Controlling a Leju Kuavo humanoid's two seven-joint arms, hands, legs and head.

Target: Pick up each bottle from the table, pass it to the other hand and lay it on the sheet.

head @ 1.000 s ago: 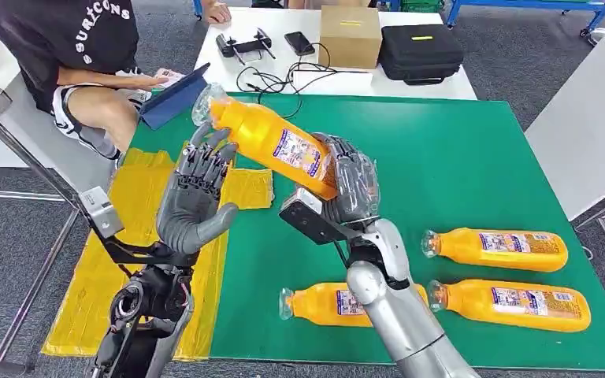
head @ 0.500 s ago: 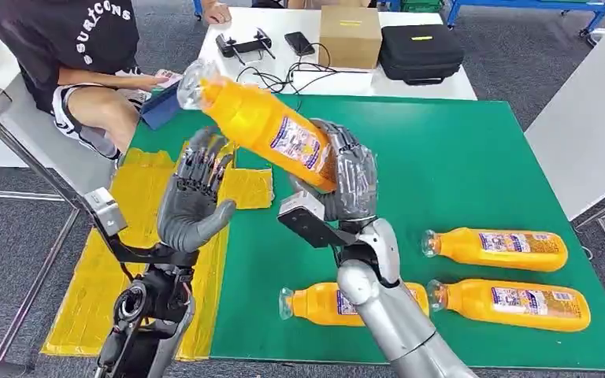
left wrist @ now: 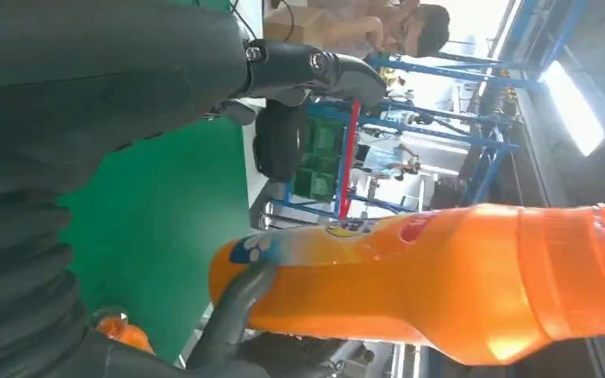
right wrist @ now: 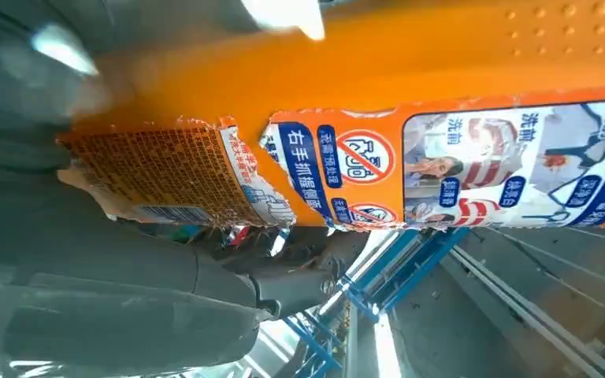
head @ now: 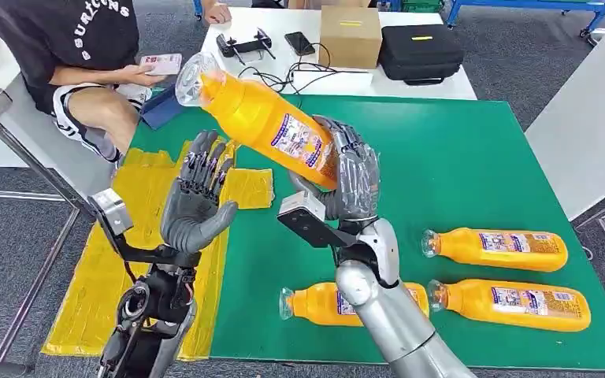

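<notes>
Right hand [head: 347, 177] grips orange bottle [head: 264, 122] by its base; left hand [head: 197, 197] spread empty — wrap the midsection before releasing.

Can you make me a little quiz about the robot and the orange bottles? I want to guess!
1. True or false: the right robot hand is holding an orange bottle up in the air.
2. How many orange bottles are lying on the green mat? A) one B) three C) five
3. Fill in the gap: the left robot hand is holding ____ and waits with its fingers apart below the lifted bottle, above the yellow sheet.

Key: 1 true; 2 B, one near the robot's arm, two further right; 3 nothing.
</notes>
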